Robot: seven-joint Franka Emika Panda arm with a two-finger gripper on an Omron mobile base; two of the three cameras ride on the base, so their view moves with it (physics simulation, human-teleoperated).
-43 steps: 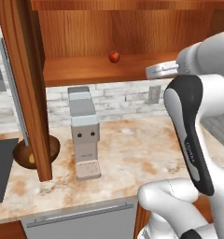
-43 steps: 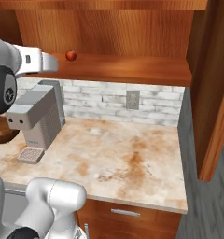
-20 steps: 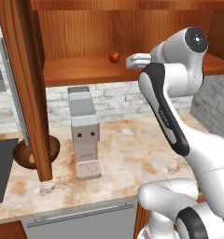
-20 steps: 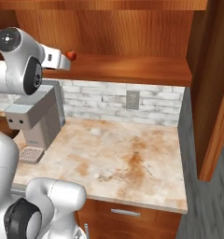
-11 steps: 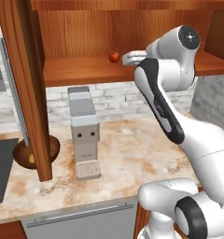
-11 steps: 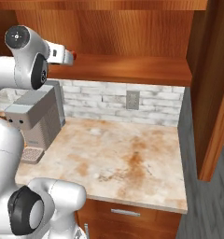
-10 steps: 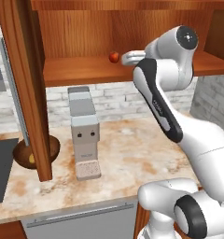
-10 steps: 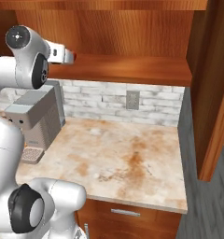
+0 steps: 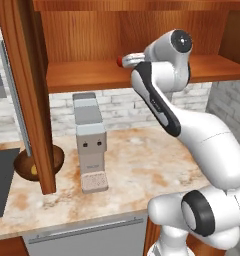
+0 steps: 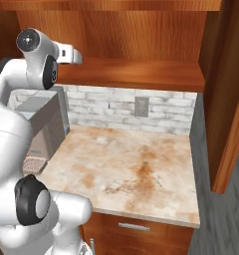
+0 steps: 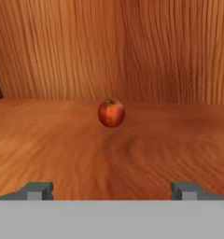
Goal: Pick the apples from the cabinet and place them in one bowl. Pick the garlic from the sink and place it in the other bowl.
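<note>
On cabinet shelf: unlabelled red apple, gripper wide.

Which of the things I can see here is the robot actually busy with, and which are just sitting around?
Part of the job:
- red apple on the cabinet shelf
- open gripper, apple ahead of it, not yet touched
- brown bowl on the counter, half hidden by the cabinet door

Just lying about:
- grey coffee machine
- wall socket
</note>
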